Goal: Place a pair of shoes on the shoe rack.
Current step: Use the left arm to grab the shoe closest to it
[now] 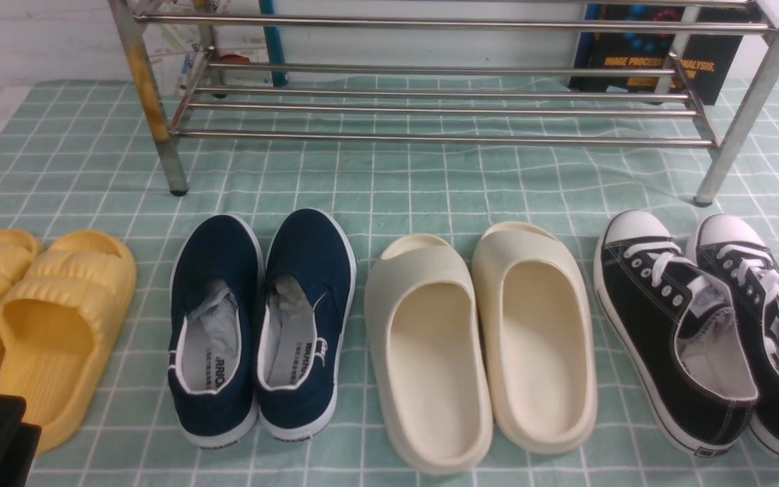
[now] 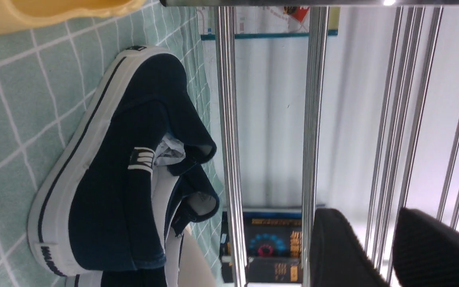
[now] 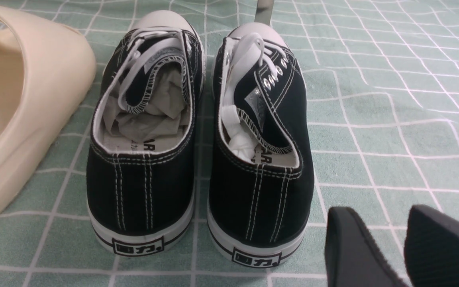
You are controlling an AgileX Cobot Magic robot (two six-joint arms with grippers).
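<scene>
Navy shoes (image 1: pixel 261 325) both on worktop (image 1: pixel 430 203), shoe rack (image 1: pixel 443 138) at 12 o'clock unloaded; left tool (image 2: pixel 367 215) and right tool (image 3: pixel 379 211) spread, empty.

pair of shoes (image 1: pixel 308 260) before shoe rack (image 1: pixel 430 138), slides (image 1: pixel 423 284) to their right, lace-ups (image 1: pixel 667 318) beyond

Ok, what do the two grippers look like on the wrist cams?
Both match: the left gripper and right gripper each have two matte black fingers with rounded tips, one showing fine ribbed grooves on its face. No cables, labels or markings are visible.
</scene>
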